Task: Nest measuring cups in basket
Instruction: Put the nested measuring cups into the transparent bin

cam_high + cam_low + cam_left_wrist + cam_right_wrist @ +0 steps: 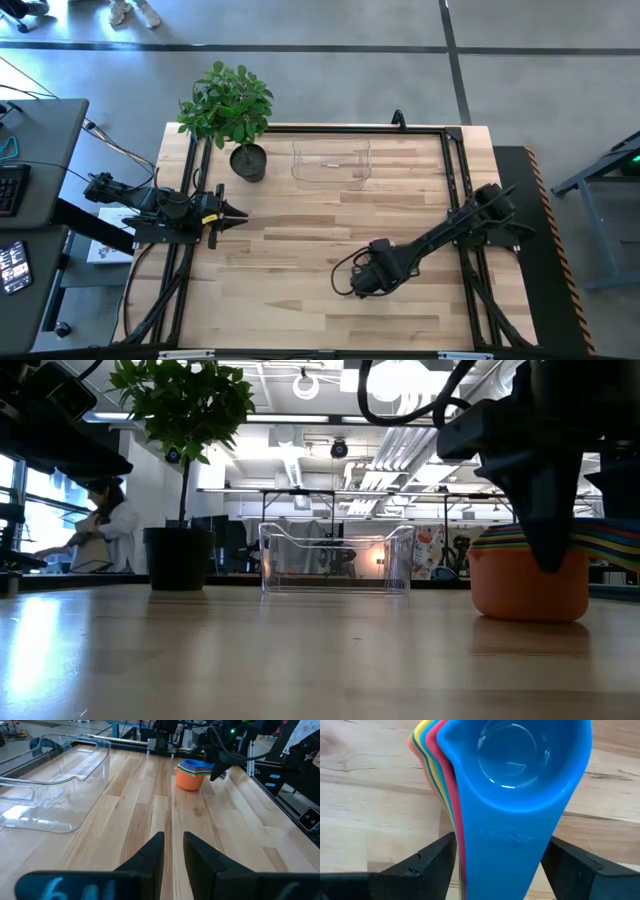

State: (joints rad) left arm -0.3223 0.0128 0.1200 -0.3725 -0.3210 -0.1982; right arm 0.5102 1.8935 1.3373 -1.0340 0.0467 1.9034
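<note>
Behind the pale wood bench (300, 250) we see an open workshop under bright ceiling lights. Our right end effector (497, 860) sits low over the measuring cups (512, 775), its fingers spread either side of the stacked handles, not yet closed on them. The handles' long axis runs back toward this wrist. The basket (331, 163) lies well apart at the far edge, near the plant pot (248, 162). The left end effector (172, 857), slightly parted, waits at the left edge. Only the left wrist view shows the stack whole.
</note>
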